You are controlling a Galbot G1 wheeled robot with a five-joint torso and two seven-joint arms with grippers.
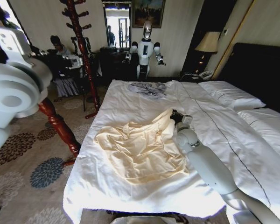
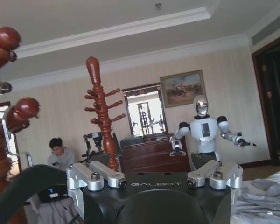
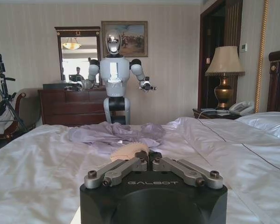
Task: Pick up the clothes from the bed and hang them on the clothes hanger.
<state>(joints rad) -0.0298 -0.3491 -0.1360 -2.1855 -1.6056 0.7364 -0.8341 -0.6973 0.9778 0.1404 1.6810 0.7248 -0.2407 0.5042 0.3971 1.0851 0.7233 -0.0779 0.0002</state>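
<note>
Right gripper is down on the bed, jaws closed together on a small bunched fold of the shirt at its far upper edge; in the right wrist view a cream lump sits pinched at the jaw tips. Rest of the shirt lies crumpled behind and beside the jaws, spread over the near half of the bed

Shirt is judged light, limp, easily slipped: a thin pinch may pull out, so collar or shoulder seam is the better hold, with fabric expected to drape and drag on lift

Left gripper is held high off the bed, jaws wide open, nothing between them; a wooden coat stand is just ahead of it

Ahead of the right jaws: grey garment, not to be snagged. Beyond it a second robot and dresser. A dark hanger can be made out at the left, by the coat stand
</note>
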